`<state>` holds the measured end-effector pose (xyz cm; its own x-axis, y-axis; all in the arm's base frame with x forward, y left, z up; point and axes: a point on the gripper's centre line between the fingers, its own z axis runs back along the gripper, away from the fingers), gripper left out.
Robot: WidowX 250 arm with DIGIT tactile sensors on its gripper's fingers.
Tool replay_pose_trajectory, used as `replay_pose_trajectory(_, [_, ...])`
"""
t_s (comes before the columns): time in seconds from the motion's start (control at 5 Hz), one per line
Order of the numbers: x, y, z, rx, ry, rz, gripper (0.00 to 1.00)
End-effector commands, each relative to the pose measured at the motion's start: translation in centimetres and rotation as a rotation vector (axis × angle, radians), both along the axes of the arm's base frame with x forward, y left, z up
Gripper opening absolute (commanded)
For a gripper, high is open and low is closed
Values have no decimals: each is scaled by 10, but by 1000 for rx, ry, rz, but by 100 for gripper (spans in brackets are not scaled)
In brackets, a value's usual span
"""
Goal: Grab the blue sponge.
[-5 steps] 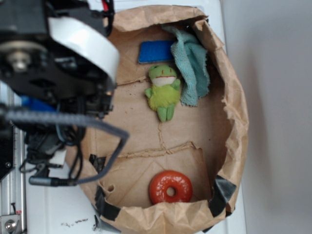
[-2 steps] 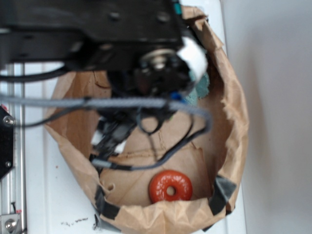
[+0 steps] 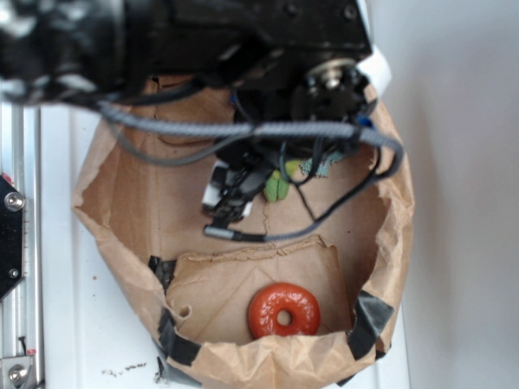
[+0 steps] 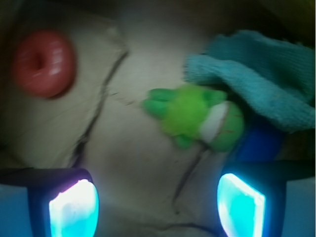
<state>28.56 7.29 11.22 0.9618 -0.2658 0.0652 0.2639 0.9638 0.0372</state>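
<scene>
The sponge (image 4: 260,143) shows mainly in the wrist view, as a bright-blue patch low on the right side, partly covered by the cloth (image 4: 261,79) above it and by the frog's head on its left. The right fingertip (image 4: 240,203) sits just below it in the frame, though whether they touch cannot be told through the blur. In the exterior view the arm (image 3: 203,40) hides all but a sliver of the sponge.

The frog (image 4: 197,116) lies on its back in the middle of the wrist view, green with a pale patch near its head, its legs pointing toward the ring. In the exterior view only its green legs (image 3: 276,185) peek out under the arm's cables. The teal cloth is bunched at the upper right of the wrist view, draped against the frog's head end; a small scrap of it (image 3: 324,167) shows beneath the arm in the exterior view.

The gripper (image 4: 158,202) is spread wide, its two glowing fingertips at the lower corners of the wrist view with bare paper between them and nothing in its grasp. It hangs above the floor of the bag (image 3: 389,211), a crumpled brown paper bag with a rolled rim and black tape at its near edge.

The ring (image 3: 284,310), red-orange and doughnut-shaped, lies flat on a paper flap at the bag's near end, well apart from the frog, and appears at the upper left of the wrist view.
</scene>
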Motion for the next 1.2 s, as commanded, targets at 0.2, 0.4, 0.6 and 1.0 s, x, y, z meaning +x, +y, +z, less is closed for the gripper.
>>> replay_pose_trajectory(0.2, [4,39,2,80,-118,93,100])
replay_pose_trajectory(0.4, [13,48,2,124,-130,111,100])
replay_pose_trajectory(0.6, [16,52,-4,159,-123,124,100])
replay_pose_trajectory(1.0, [30,51,-23,157,-127,101,100])
